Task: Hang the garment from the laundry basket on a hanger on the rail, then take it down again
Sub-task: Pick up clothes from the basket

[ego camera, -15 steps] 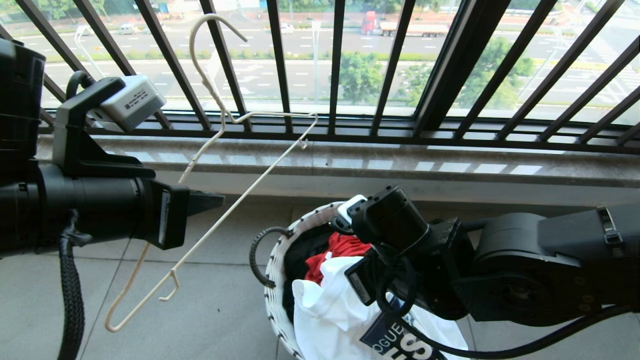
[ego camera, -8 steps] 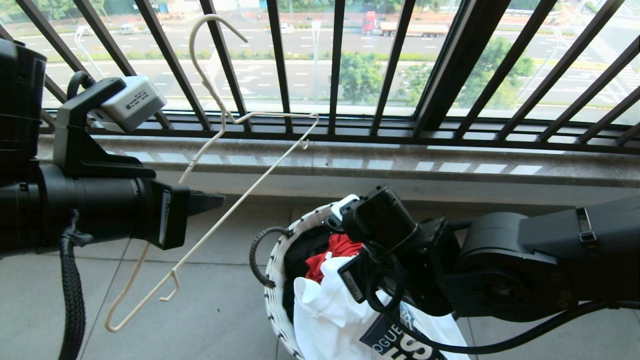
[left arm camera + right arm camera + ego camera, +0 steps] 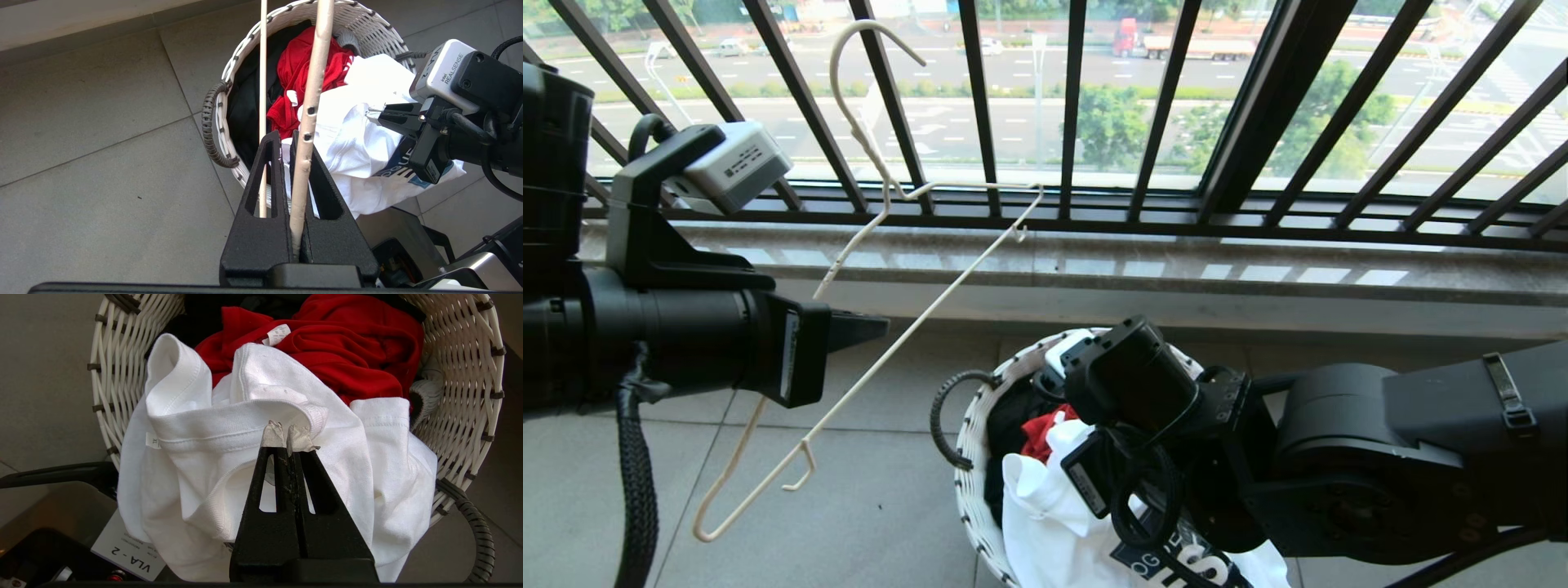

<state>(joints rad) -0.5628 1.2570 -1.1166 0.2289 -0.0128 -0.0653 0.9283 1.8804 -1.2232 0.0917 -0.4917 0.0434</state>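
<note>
We see the right gripper (image 3: 289, 435) closed on the collar rim of the garment (image 3: 261, 457), taped tips pinching the ribbed fold. The garment sits on top of the laundry basket (image 3: 980, 457), at 6 o'clock in the head view, draping over its near rim. The collar fold runs crosswise to the fingers, so in our judgement a straight lift should carry it. The left gripper (image 3: 295, 163) is clamped on the hanger (image 3: 874, 237) at 9 o'clock, wire slanting from 11 down to 7. The hanger is well apart from the collar; the right arm is nearer.
</note>
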